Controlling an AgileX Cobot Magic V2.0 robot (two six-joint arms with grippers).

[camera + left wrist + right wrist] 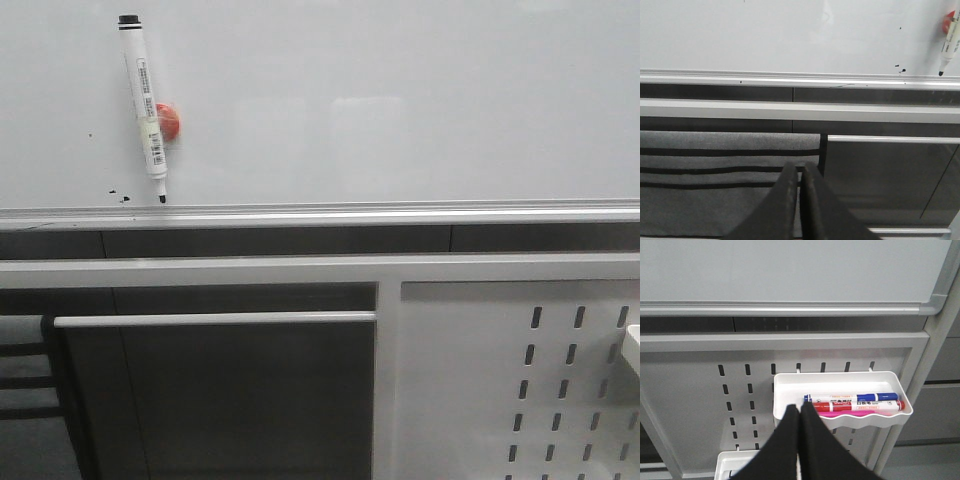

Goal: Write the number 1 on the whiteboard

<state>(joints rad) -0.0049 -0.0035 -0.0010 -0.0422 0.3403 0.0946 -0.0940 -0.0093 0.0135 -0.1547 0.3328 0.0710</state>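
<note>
The whiteboard (pixel 400 100) fills the upper front view, with its silver lower rail (pixel 350 213) below. A white marker with a black end (pixel 145 105) hangs on it at the left, tip down, beside a red magnet (pixel 168 120); both also show at the edge of the left wrist view, the marker (pixel 949 47) and the magnet (pixel 944 25). The number 1 is out of view; only tiny black specks mark the board. My left gripper (pixel 799 167) is shut on nothing, well below the rail. My right gripper (pixel 800 407) is shut and empty, in front of a white tray. Neither gripper shows in the front view.
A white tray (pixel 860 424) on the perforated panel (pixel 700 390) holds a blue marker (pixel 880 397), a red marker (pixel 860 405) and something pink. A second tray (pixel 730 460) hangs lower. Grey striped fabric (pixel 715 165) lies behind the left gripper.
</note>
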